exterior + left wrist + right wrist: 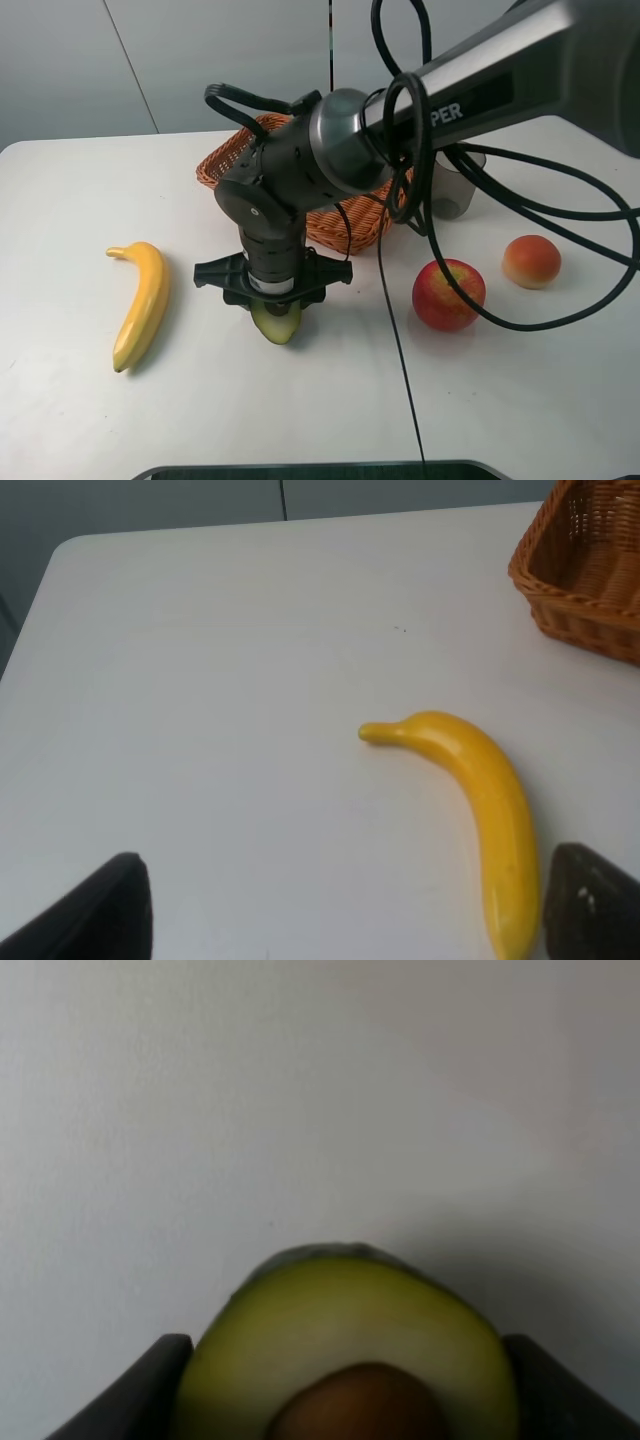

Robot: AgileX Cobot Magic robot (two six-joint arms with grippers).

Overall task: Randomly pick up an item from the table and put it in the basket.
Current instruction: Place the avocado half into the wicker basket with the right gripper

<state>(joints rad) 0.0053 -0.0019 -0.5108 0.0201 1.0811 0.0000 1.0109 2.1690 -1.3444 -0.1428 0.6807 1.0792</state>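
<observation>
The halved avocado (276,323) has pale green flesh and a brown pit, and sits at or just above the white table (100,200), in front of the basket. My right gripper (273,305) reaches across from the right and points straight down on it. In the right wrist view its dark fingers (165,1380) press both sides of the avocado (340,1340). The orange-brown wicker basket (345,228) lies behind the arm, partly hidden by it. My left gripper (350,900) is open and empty, well up over the table near the banana (480,800); it does not show in the exterior view.
A yellow banana (142,300) lies left of the avocado. A red apple (448,294) and a small orange-red fruit (531,261) lie to the right. A grey translucent cup (452,192) stands right of the basket. The basket's corner (590,580) shows in the left wrist view.
</observation>
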